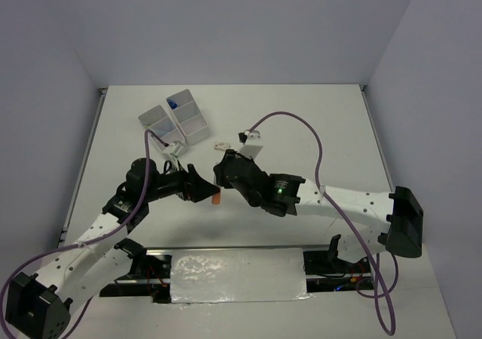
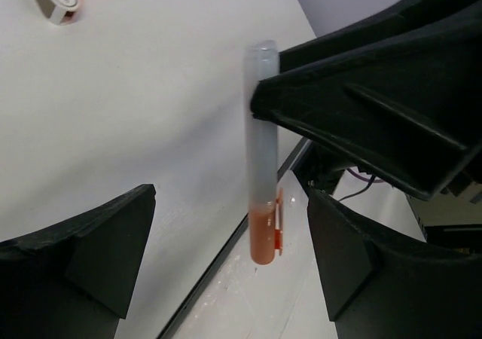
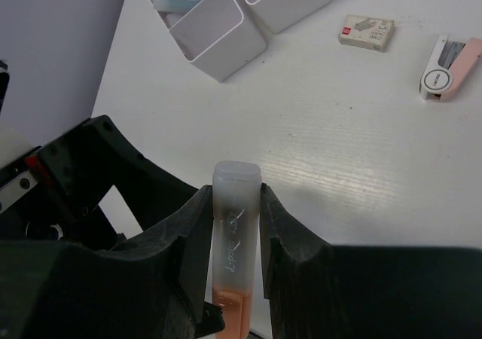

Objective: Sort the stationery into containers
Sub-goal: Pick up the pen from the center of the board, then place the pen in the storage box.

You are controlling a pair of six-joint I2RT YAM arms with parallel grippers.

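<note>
In the black right gripper (image 3: pixel 236 212), the highlighter (image 3: pixel 236 182) is frosted white with an orange end; beyond it, white bins (image 3: pixel 230 56) and a pink-and-white stapler (image 3: pixel 450 60).

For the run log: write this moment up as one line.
right hand: shut on orange highlighter | left hand: open, flanking highlighter, not touching | containers: beyond both hands, highlighter not yet binned

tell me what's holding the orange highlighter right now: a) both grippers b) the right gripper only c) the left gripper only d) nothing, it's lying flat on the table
B: in the right wrist view the right gripper has its fingers pressed against both sides of the orange highlighter. In the left wrist view the left gripper is open, with its fingers standing clear of the highlighter.
</note>
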